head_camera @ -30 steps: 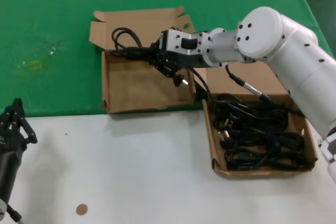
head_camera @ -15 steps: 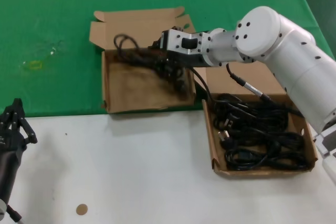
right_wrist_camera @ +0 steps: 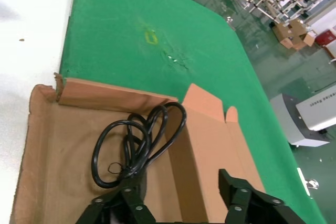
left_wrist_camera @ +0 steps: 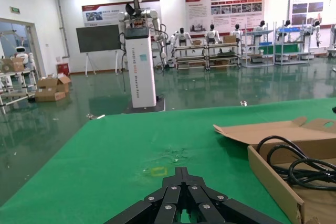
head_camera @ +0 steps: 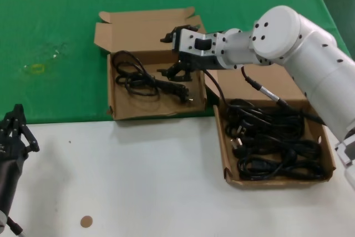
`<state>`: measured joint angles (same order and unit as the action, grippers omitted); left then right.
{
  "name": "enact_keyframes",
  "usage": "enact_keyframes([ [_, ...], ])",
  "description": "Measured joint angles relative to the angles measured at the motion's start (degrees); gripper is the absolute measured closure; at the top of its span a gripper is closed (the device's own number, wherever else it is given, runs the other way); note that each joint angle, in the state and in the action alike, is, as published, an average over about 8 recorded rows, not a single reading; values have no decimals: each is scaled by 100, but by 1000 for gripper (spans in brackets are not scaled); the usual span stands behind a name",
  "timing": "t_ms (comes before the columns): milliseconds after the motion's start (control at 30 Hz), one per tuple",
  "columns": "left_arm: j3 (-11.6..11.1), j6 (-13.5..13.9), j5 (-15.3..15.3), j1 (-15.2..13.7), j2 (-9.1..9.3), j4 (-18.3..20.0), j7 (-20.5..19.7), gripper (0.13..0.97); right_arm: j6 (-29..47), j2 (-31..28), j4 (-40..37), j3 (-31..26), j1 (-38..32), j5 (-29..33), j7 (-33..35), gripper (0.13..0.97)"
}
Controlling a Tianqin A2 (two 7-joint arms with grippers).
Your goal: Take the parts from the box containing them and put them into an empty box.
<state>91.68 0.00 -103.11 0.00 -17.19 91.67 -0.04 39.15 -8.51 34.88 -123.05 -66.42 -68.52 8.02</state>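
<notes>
The left gripper (head_camera: pixel 14 131) is parked at the near left edge; its fingers are shut. Beyond it, the full box (head_camera: pixel 230 167) holds a heap of cables (head_camera: pixel 272 140). Farther off, one cable (head_camera: pixel 147 80) is seen lying in the other box (head_camera: pixel 112 90), beneath the right gripper (head_camera: pixel 176 54), spread wide and empty. A release is judged complete; a return to the heap is called for next.

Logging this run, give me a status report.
Right gripper open over left box, coiled cable lying inside. Left gripper parked low. Right box full of cables. Nothing obstructing.
</notes>
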Motion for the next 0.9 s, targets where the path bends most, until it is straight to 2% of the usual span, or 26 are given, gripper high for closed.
enact_keyframes([
  [200, 0, 0, 0, 0, 0, 0, 0, 953, 7, -91, 224, 6, 51, 41, -154, 563],
  [333, 0, 0, 0, 0, 0, 0, 0, 953, 7, -108, 271, 9, 63, 50, -186, 563],
  [600, 0, 0, 0, 0, 0, 0, 0, 933, -147, -140, 488, 132, 324, -87, -212, 354],
  [733, 0, 0, 0, 0, 0, 0, 0, 922, -316, -172, 720, 267, 607, -238, -239, 300],
  [900, 0, 0, 0, 0, 0, 0, 0, 857, -563, -220, 1060, 464, 1021, -459, -278, 210],
])
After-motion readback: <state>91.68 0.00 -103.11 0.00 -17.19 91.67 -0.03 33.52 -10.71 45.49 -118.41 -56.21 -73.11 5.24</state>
